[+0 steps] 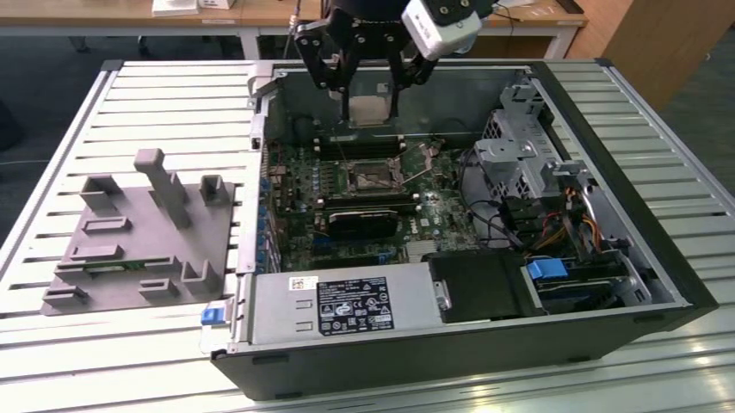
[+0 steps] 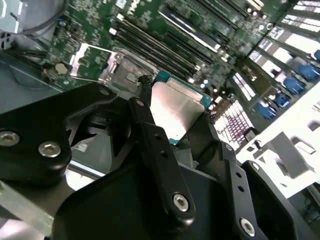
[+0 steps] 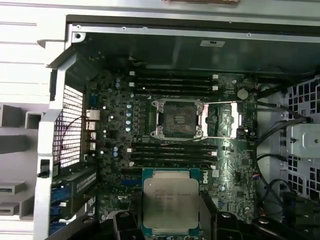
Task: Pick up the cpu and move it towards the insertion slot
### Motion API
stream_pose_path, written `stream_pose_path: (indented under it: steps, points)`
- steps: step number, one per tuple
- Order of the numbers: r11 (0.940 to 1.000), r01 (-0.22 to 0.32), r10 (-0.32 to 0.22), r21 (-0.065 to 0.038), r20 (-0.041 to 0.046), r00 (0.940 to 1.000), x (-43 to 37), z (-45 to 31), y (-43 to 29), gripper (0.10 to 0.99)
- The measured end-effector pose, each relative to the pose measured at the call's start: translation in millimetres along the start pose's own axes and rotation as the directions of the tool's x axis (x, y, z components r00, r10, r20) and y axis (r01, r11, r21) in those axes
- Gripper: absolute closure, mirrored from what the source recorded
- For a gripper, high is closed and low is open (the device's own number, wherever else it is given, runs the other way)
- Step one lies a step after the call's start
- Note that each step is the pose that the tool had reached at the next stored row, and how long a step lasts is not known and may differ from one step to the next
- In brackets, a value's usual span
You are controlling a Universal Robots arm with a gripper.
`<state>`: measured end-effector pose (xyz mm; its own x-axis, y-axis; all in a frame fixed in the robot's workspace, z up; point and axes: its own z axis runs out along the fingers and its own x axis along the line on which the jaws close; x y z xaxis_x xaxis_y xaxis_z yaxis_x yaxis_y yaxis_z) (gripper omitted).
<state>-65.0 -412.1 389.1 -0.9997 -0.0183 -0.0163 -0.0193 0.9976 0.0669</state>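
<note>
The gripper (image 1: 370, 110) hangs at the top centre of the exterior view, its black fingers (image 1: 342, 90) clamped on the cpu (image 1: 371, 110), which is held in the air over the inside of the open computer case (image 1: 643, 258). In the second wrist view the fingers (image 2: 150, 125) pinch opposite edges of the chip (image 2: 175, 110), shiny top showing. In the first wrist view the cpu (image 3: 170, 202) sits low centre, flat side toward the camera, edges roughly parallel to the motherboard (image 3: 240, 165); it is square, no clear long axis.

The insertion slot (image 1: 370, 177) lies below the chip in the exterior view, well apart from it; in the first wrist view the socket (image 3: 178, 119) sits mid-frame, its metal bracket swung open beside it.

The case lies on a white slatted table (image 1: 69, 155). A grey plastic tray (image 1: 144, 237) with upright posts rests at the exterior view's left. Wooden desks (image 1: 264, 13) and dark floor run across the top.
</note>
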Motion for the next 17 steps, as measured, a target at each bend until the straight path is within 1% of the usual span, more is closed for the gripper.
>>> stream_pose_path:
  steps: [4,6,14,17]
  points:
    - [1.0000,0.000,0.000,0.000,0.0000,1.0000,-13.4,1.1,0.1,0.549]
    - [1.0000,0.000,0.000,0.000,0.0000,1.0000,-18.8,2.0,0.4,0.549]
    - [1.0000,0.000,0.000,0.000,0.0000,1.0000,-35.0,7.1,6.5,0.549]
    - [1.0000,0.000,0.000,0.000,0.0000,1.0000,-39.3,8.7,11.2,0.549]
